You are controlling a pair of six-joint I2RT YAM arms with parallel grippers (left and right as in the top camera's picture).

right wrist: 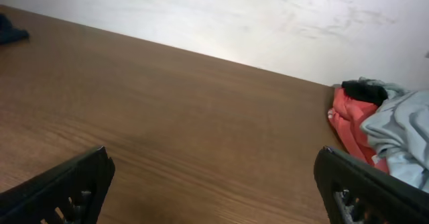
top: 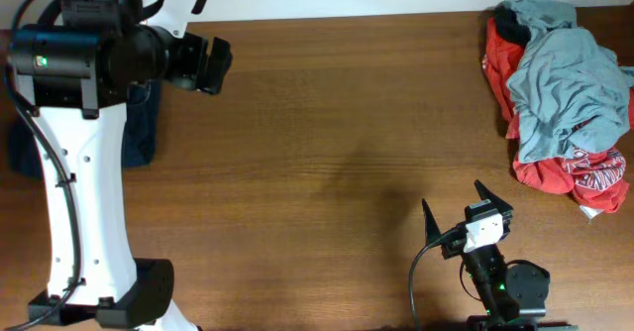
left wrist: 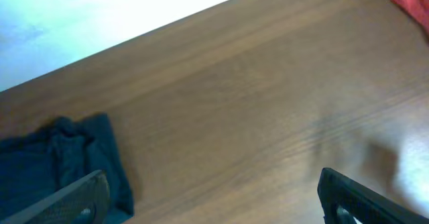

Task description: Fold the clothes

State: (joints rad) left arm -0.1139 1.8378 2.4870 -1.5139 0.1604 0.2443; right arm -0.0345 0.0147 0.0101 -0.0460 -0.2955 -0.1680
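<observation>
Only the overhead view shows me whole: two arms, two grippers, one table (top: 327, 123). It also shows two lots of clothing. One is a heap (top: 565, 93) at the table's far right corner, and one is a lone dark blue garment (top: 144, 123) at the table's left edge, partly under my left arm.

In the heap I count one grey piece (top: 560, 73) on top and a black scrap (top: 510, 19) at the table's far edge. There is red cloth (top: 584, 177) beneath, and how many pieces it makes I cannot tell.

My left wrist camera adds the blue garment's crumpled folds (left wrist: 60, 157), which lie just beside my left finger (left wrist: 67, 200). My left gripper (left wrist: 213, 177) is spread wide and holds nothing.

My right wrist camera shows the heap (right wrist: 389, 127) from the side, beyond my right finger (right wrist: 369, 187) and well apart from it. My right gripper (right wrist: 211, 155) is also spread wide, bare wood between its fingers, near the table's front edge.
</observation>
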